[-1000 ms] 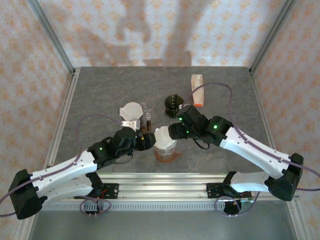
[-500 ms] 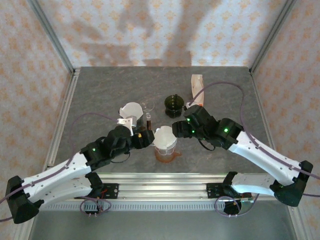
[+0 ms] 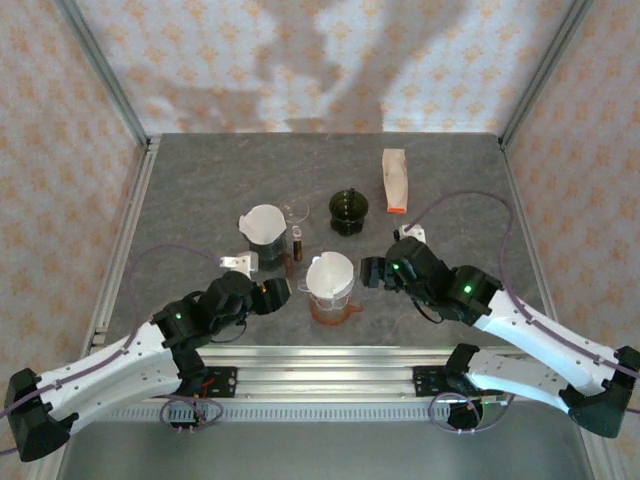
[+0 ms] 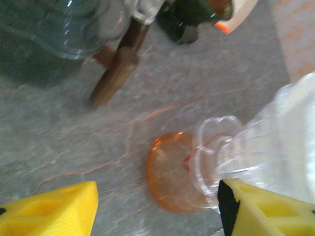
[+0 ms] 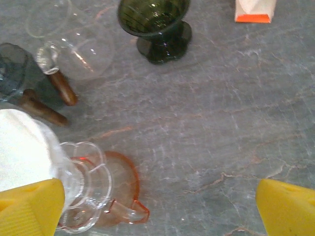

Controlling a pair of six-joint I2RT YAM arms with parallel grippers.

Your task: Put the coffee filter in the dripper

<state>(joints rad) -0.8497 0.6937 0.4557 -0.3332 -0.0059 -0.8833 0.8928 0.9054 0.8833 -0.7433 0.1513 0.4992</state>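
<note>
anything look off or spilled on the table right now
Nothing stands out. The coffee filter sits inside the clear dripper, which stands upright; the green dripper is upright too, the filter packet lies flat, and no spill shows on the table.

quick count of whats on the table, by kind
drippers: 4 (orange, grey, clear, green)
filters: 2 (in clear, in grey)
paper pack: 1
total: 7
</note>
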